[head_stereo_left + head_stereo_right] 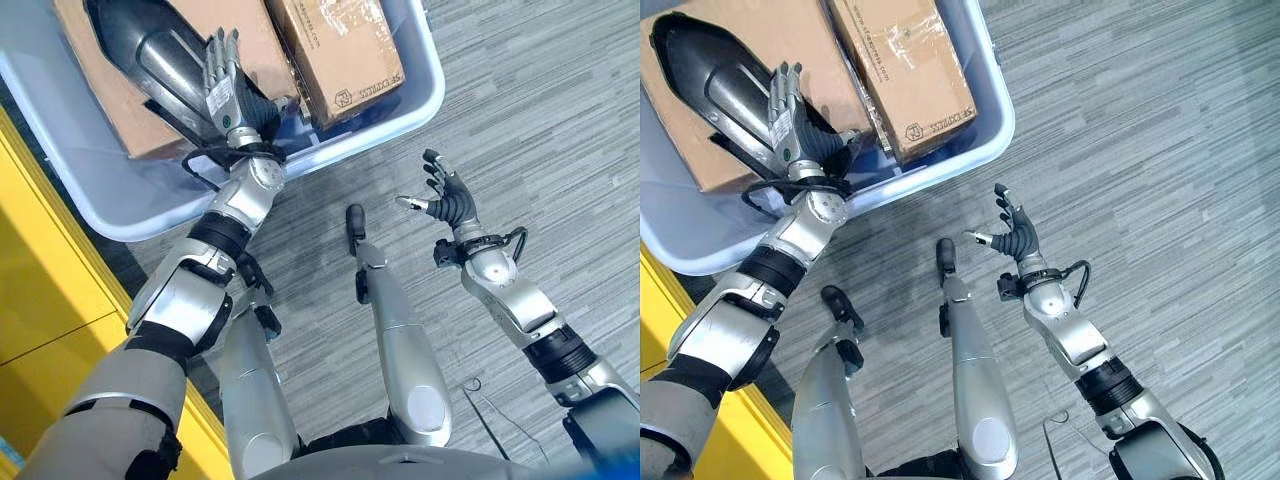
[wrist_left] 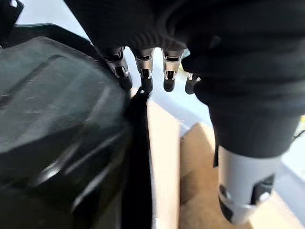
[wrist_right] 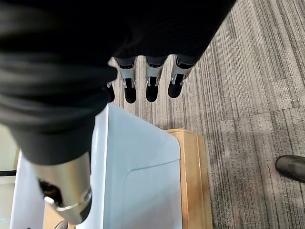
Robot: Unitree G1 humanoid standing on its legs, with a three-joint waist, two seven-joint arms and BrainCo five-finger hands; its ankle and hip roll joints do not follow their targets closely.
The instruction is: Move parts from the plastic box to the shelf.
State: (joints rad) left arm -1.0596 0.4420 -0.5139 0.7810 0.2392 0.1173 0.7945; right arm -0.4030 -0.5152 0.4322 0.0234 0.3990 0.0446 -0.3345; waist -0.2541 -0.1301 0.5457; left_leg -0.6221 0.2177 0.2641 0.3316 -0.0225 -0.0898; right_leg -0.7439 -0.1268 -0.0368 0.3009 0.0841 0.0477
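Observation:
A pale blue plastic box (image 1: 420, 90) stands on the carpet at upper left. In it lies a dark, glossy moulded part (image 1: 150, 45) on top of a cardboard box (image 1: 700, 165). My left hand (image 1: 225, 95) reaches into the box, its straight fingers (image 2: 143, 71) lying along the part's (image 2: 57, 143) edge, thumb (image 2: 243, 186) apart over the cardboard; it is open. My right hand (image 1: 450, 200) hovers open over the carpet, to the right of the box, holding nothing. Its fingers (image 3: 150, 81) point toward the box wall (image 3: 138, 176).
A second cardboard box (image 1: 340, 50) fills the right end of the plastic box. A yellow surface (image 1: 40, 260) runs along the left edge of the eye views. Grey striped carpet (image 1: 550, 120) spreads to the right.

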